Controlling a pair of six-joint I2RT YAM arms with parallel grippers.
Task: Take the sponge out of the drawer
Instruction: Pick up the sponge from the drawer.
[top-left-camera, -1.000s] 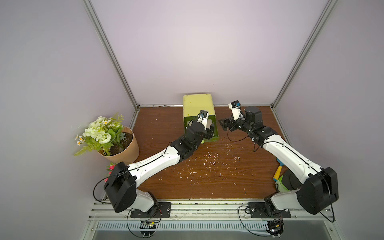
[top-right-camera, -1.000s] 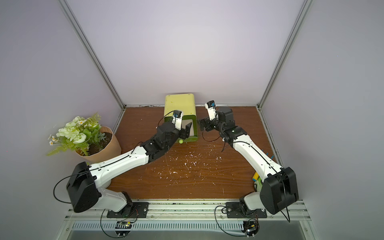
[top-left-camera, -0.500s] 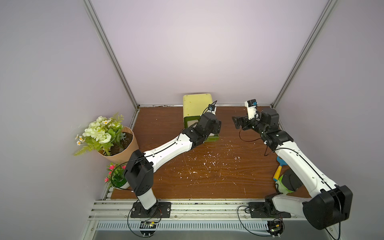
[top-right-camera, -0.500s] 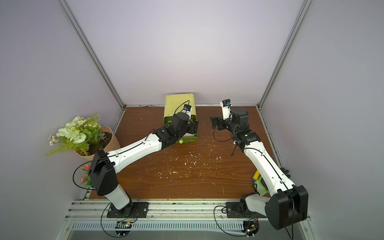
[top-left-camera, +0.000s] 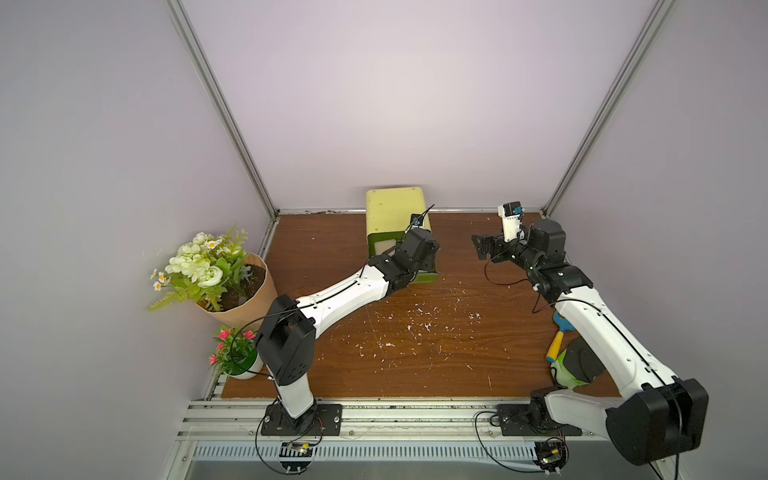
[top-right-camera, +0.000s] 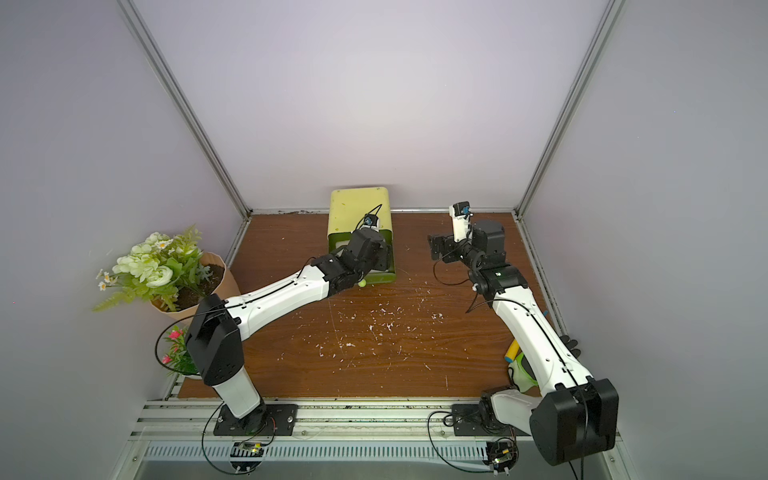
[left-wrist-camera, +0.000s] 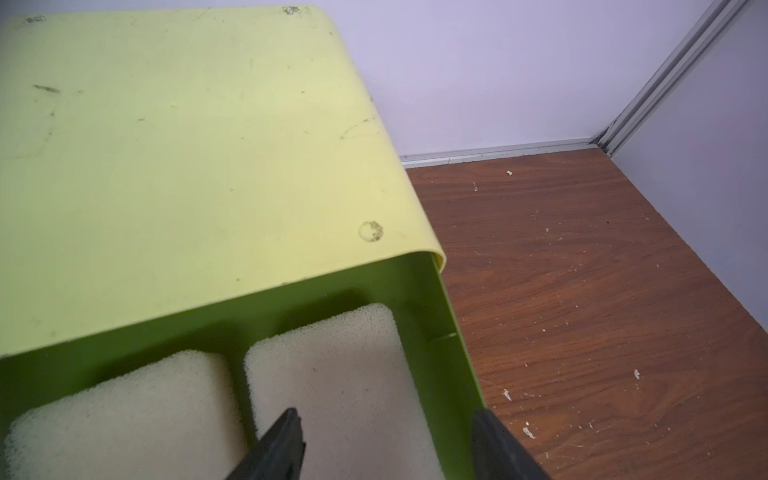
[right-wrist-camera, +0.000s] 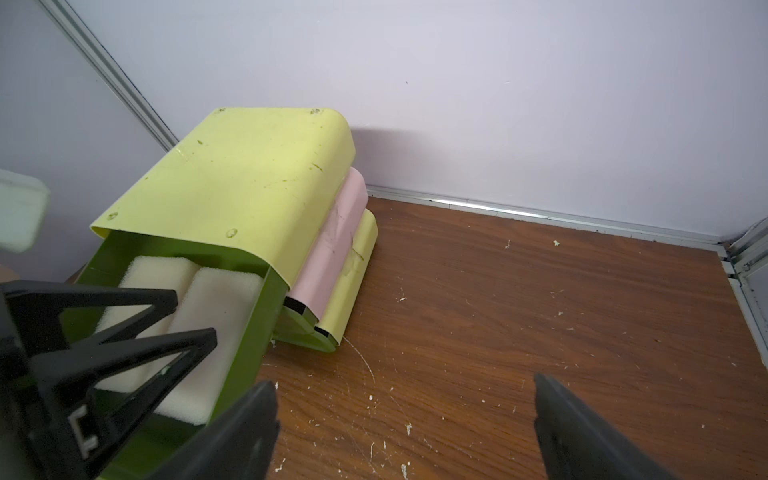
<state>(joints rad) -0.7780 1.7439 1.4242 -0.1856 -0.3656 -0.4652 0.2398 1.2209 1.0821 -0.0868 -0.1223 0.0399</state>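
Starting at the near edge of the brown wood-grain surface (top-left-camera: 415, 374), you have a small white pot of pink flowers (top-left-camera: 235, 357) in the left corner. On the right, a yellow-handled blue tool (top-left-camera: 557, 340) lies beside a light green object (top-left-camera: 563, 374) that the right arm partly hides. White crumbs (top-left-camera: 419, 326) are scattered across the middle. Farther back on the left stands a tan paper-wrapped pot of white flowers (top-left-camera: 245, 291).

Beyond the crumbs, your left arm reaches to the dark green drawer (left-wrist-camera: 440, 353), which is pulled out from the top of a pale yellow-green cabinet (top-left-camera: 395, 205). Inside it, a white foam sponge (left-wrist-camera: 332, 365) lies side by side with a second white foam sponge (left-wrist-camera: 124, 407).

Your left gripper (left-wrist-camera: 385, 415) hovers over the drawer with its jaws apart and nothing held. In the left wrist view, one finger (left-wrist-camera: 282, 440) is over the first sponge's inner edge. The other finger (left-wrist-camera: 498, 444) shows outside the drawer's side wall, so sponge and wall both lie between them. You cannot tell whether either finger touches anything.

Your right gripper (right-wrist-camera: 403, 382) hangs to the right of the cabinet, well apart from it. Its jaws are spread wide and empty over bare surface.

The cabinet stands near the back wall. The right wrist view shows a pink tier (right-wrist-camera: 345, 232) under its top shell.
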